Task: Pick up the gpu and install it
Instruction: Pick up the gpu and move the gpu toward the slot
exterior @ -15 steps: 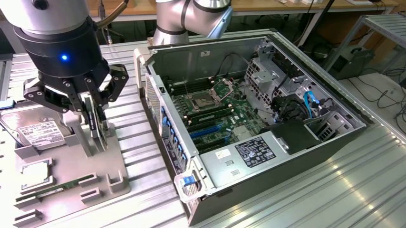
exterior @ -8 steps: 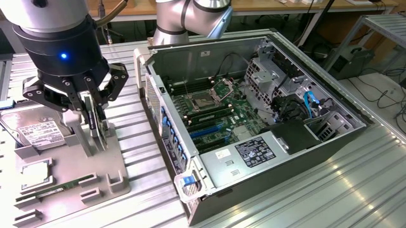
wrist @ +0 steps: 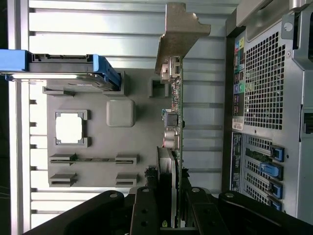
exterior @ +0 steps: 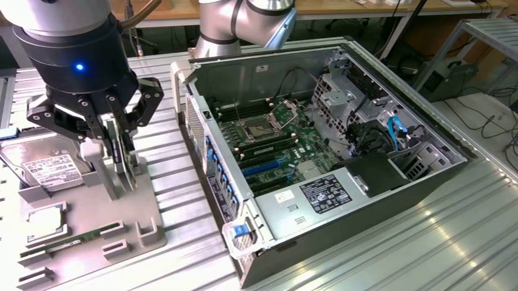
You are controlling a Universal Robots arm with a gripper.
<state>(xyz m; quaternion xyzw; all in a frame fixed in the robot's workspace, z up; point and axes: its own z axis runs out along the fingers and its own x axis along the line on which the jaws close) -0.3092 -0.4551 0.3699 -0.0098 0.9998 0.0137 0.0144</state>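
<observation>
The claw [exterior: 113,151] [wrist: 171,215] hangs over the grey tray [exterior: 89,224] [wrist: 98,161] at the exterior view's left. Its black fingers [wrist: 146,210] are set narrow and pinch the graphics card [exterior: 124,165] [wrist: 175,127] from both flat sides. The card stands on edge, with its round fan just below the fingertips and its silver bracket [wrist: 178,34] at the end away from the claw. Its lower edge is down by an upright holder on the tray; whether it sits in the slot or hangs just clear of it cannot be told.

Beside the card on the tray lie a square processor chip [exterior: 45,221] [wrist: 68,128], a narrow memory stick [exterior: 77,236] [wrist: 93,159] in its clips, and a hard drive [exterior: 45,167] [wrist: 63,68] in a blue carrier, cut off by the exterior view's left edge.

A strip of bare ribbed table [exterior: 404,242] [wrist: 98,24] runs between the tray and the computer case [exterior: 453,151] [wrist: 269,98]. The case lies on its side with the panel off, and its rear wall with blue slot latches [wrist: 271,169] faces the tray. Inside it, the green main board [exterior: 267,139] lies uncovered, with free space above it. Farther in, drive cages and cables crowd the far corner and hide what lies beneath them.
</observation>
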